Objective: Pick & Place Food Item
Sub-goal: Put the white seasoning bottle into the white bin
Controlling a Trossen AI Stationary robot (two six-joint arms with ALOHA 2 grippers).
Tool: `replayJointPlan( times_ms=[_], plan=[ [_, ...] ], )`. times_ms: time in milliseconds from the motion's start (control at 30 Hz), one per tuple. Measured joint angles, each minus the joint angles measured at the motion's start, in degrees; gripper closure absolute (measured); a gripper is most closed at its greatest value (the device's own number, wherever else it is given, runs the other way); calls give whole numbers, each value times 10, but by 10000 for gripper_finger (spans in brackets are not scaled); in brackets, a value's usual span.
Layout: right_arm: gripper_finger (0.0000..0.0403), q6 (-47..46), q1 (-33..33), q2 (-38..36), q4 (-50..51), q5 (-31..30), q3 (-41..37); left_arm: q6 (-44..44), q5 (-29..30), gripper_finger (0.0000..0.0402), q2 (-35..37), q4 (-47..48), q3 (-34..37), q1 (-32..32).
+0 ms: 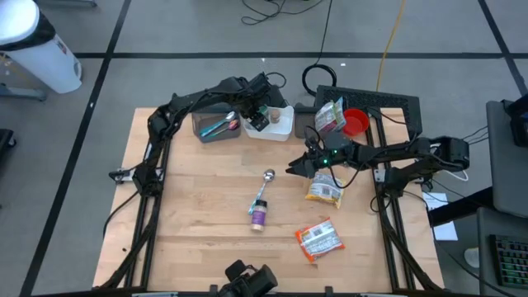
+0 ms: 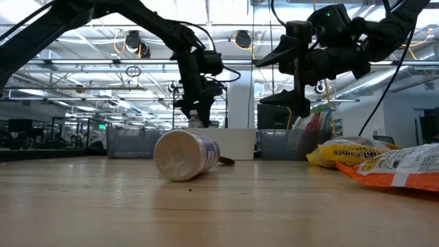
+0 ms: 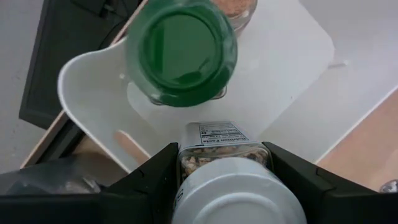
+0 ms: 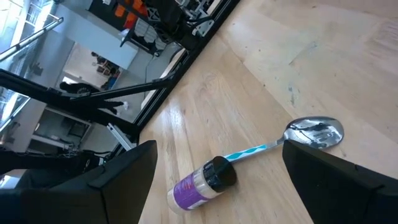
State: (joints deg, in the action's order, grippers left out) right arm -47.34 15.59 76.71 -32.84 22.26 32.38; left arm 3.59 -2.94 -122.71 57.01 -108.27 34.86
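Observation:
My left gripper [image 1: 257,118] is over the white bin [image 1: 280,130] at the table's far side, shut on a clear jar with a white lid [image 3: 239,193]. A green-lidded jar [image 3: 186,50] stands in the bin just beyond it. My right gripper [image 1: 294,168] hangs open above mid-table with nothing between its fingers. Below and ahead of it, a purple-labelled jar [image 4: 202,183] lies on its side beside a spoon [image 4: 311,132]. My left gripper pinches the jar's clear body [image 3: 217,158], just under the white lid, between its two fingers [image 3: 155,180], one on each side. The fingers point steeply down from above. The jar hangs above the white bin, lid end toward the wrist and labelled end [image 3: 217,132] pointing down.
A grey bin with utensils [image 1: 216,125] stands left of the white bin. Another bin stands right of the white bin with a bag [image 1: 330,115] at it, and a red cup [image 1: 355,124] stands right of the bag. A yellow bag [image 1: 323,191] and an orange bag [image 1: 318,239] lie at the right.

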Motion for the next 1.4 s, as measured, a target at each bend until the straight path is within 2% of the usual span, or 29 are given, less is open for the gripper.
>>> replayJointPlan(
  times_ms=[1033, 1400],
  plan=[
    [64, 0, 0, 0, 0, 0, 0, -1, -15, 193, -29, -3, 0, -1],
    [64, 0, 0, 0, 1, 0, 0, -4, -15, 179, -29, -9, 0, -1]
  ],
)
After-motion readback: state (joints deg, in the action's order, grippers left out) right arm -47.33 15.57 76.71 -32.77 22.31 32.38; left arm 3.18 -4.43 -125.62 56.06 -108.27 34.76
